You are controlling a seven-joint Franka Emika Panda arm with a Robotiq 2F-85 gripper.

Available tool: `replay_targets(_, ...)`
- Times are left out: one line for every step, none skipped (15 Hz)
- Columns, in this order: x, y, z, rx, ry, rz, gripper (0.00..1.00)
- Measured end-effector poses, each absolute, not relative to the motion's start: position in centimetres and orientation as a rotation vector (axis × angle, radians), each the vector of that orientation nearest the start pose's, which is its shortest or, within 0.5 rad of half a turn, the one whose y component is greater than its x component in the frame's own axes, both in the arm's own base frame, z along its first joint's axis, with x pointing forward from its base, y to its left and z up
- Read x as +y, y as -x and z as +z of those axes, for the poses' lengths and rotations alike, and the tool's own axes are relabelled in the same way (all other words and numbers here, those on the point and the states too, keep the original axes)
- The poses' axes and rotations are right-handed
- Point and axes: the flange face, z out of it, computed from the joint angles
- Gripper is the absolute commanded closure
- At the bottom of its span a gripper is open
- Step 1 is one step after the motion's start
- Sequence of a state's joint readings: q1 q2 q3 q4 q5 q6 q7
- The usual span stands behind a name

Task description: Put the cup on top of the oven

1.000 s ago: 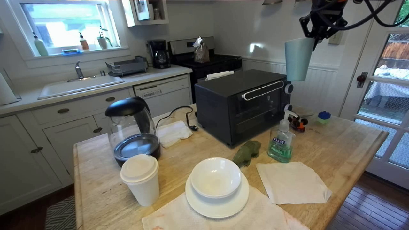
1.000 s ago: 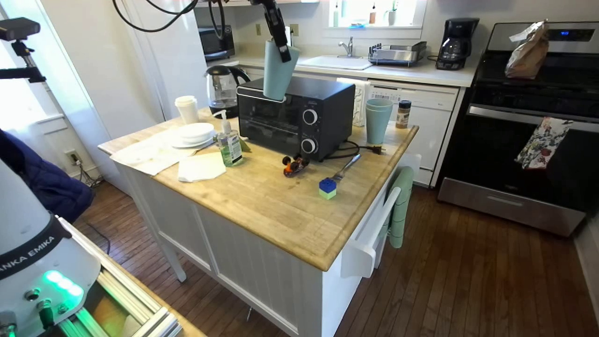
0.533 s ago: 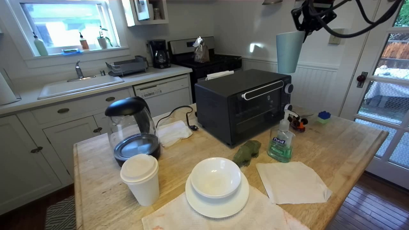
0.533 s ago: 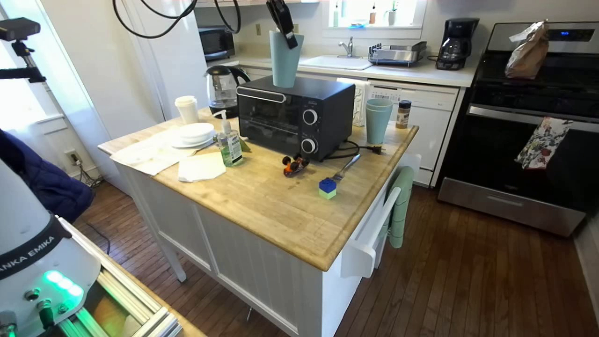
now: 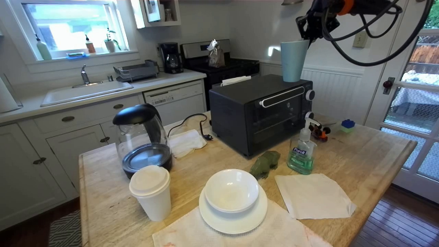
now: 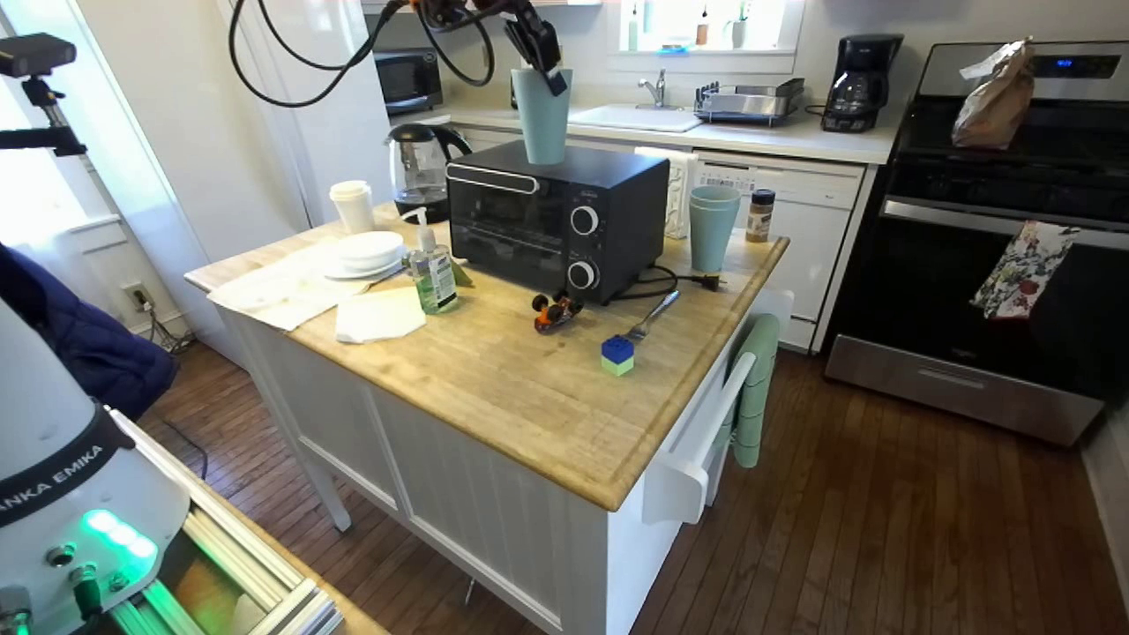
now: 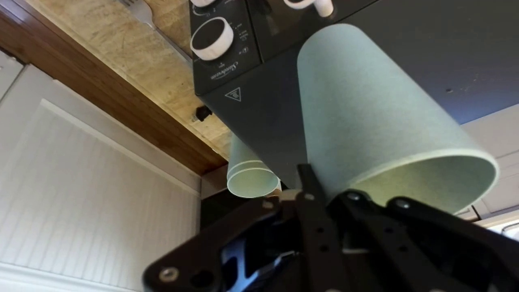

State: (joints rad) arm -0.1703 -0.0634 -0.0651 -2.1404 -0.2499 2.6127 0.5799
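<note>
Holding the cup (image 5: 294, 62) upright over the oven (image 5: 259, 115)

Nearest in an exterior view there is a pale cloth (image 5: 181, 236), and on it a white plate (image 5: 236, 226) which carries a white bowl (image 5: 232, 192). A lidded white cup (image 5: 152, 195) stands at left, and a napkin (image 5: 313, 199) lies at right on the wooden table (image 5: 367, 147). Somewhat farther, from left to right, I see a glass kettle (image 5: 142, 142), a green animal figure (image 5: 264, 164) and a bottle of hand sanitizer (image 5: 301, 159).

Behind them stands the black oven. At its top, near the front edge, is the cup, pale blue-green and upright; whether its base is touching the surface, I cannot tell with certainty. The gripper (image 7: 321, 182) has its fingers clamped on the wall of the cup, at the rim: one finger is on the outside (the other finger is hidden behind the wall in the wrist view).

In an exterior view, a stack of similar tumblers (image 6: 713, 234) stands to the right of the oven, with a jar (image 6: 759, 216) just beside. Farthest are the kitchen stove (image 5: 240, 64) with a paper bag (image 5: 216, 56) on it, a coffee maker (image 5: 170, 58) and, at the left, a window (image 5: 73, 31).
</note>
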Motion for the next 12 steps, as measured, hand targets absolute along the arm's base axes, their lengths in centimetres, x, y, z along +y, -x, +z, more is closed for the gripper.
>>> replay_targets(-12.6, -55.7, 48.8, 0.951, 2.944, -0.894, 0.98)
replay_targets(-12.5, -56.0, 48.3, 0.941, 2.941, -0.903, 0.98)
replay_targets(-12.5, -56.2, 47.9, 0.934, 2.937, -0.911, 0.98)
replay_targets(-12.5, -56.4, 47.6, 0.929, 2.934, -0.917, 0.98)
replay_targets(-12.5, -56.6, 47.3, 0.926, 2.931, -0.924, 0.98)
replay_targets(-12.5, -56.7, 47.0, 0.924, 2.928, -0.930, 0.98)
replay_targets(-12.6, -56.8, 46.8, 0.923, 2.925, -0.934, 0.98)
replay_targets(-12.7, -56.9, 46.6, 0.922, 2.923, -0.938, 0.98)
replay_targets(-12.7, -57.0, 46.6, 0.920, 2.920, -0.945, 0.98)
replay_targets(-12.7, -57.0, 46.6, 0.918, 2.917, -0.952, 0.98)
replay_targets(-12.7, -57.1, 46.5, 0.916, 2.916, -0.955, 0.98)
replay_targets(-12.7, -57.1, 46.5, 0.916, 2.915, -0.957, 0.98)
